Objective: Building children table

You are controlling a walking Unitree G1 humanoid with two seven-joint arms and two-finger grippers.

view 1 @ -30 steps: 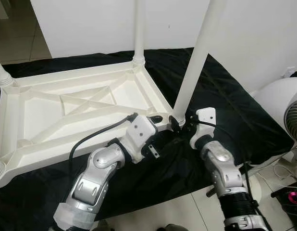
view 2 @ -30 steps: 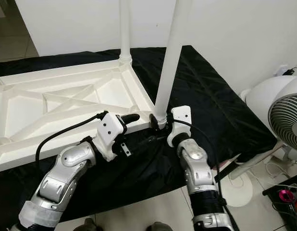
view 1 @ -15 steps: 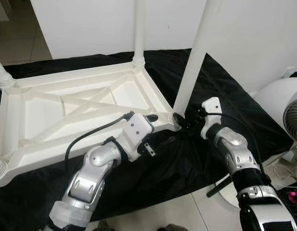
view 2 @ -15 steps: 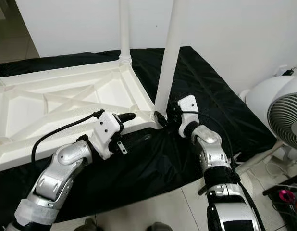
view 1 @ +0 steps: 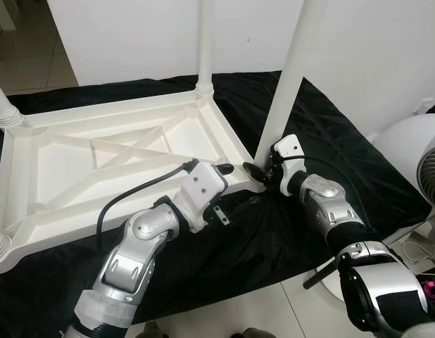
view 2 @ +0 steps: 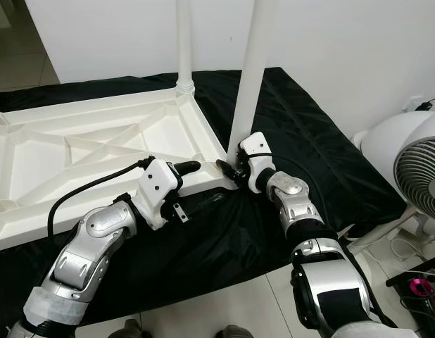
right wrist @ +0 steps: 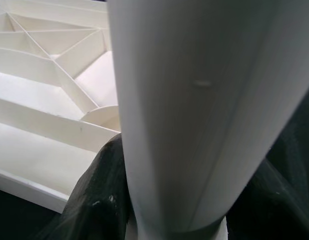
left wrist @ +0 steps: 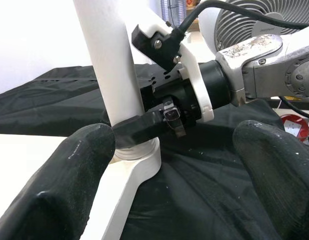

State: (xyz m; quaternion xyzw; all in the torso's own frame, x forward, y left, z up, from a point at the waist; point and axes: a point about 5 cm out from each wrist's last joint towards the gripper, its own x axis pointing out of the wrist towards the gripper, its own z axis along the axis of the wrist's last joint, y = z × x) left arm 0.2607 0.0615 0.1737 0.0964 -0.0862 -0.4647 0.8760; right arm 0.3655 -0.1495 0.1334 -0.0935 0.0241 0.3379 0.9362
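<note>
Both hands [view 1: 254, 171] at table's [view 1: 34, 127] corner leg [view 1: 291, 77].

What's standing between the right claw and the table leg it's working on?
Nothing visible. The right claw is already closed around the base of the near table leg, where it meets the corner of the upturned tabletop.

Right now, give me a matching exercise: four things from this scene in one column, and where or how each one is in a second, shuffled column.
Things:
1. right hand
2. left hand
3. table top
4. fan

Places or states:
A. lying upside down on the black cloth
B. closed around the base of the near table leg
C. standing on the floor at the robot's right
D. open, at the table's near edge beside that leg

Pairs: 1-B, 2-D, 3-A, 4-C
</note>
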